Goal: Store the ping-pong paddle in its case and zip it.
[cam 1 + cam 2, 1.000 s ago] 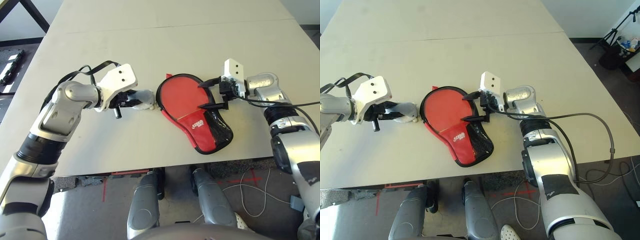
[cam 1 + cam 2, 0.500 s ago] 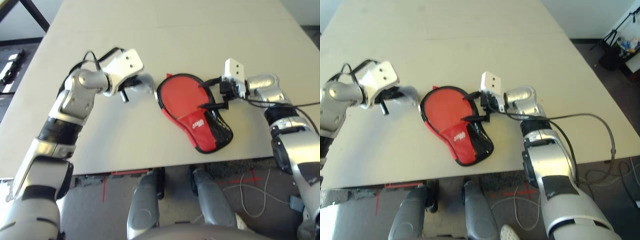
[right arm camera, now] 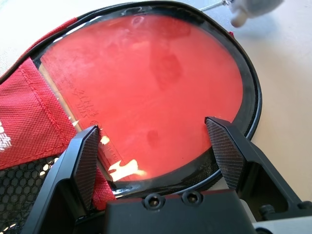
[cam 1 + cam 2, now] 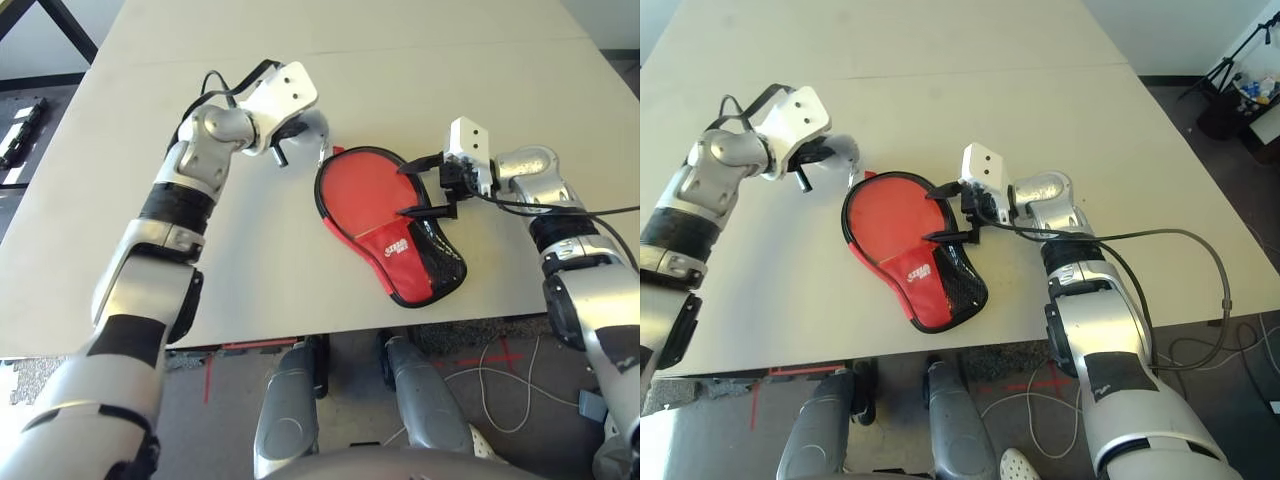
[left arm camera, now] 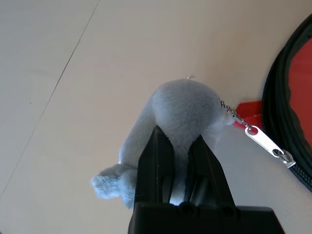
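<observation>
Paddle lay inside its soft case, likely light but slick-faced, best steadied by the case's edge. My left claw pinched the plush zipper charm; my right stood spread over the case.

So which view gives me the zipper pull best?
The left wrist view: the metal zipper pull shows large there, chained to the grey plush held between the left gripper's fingers. Both eye views show it tiny beside the case; the right wrist view catches only a bit of metal by the plush.
</observation>
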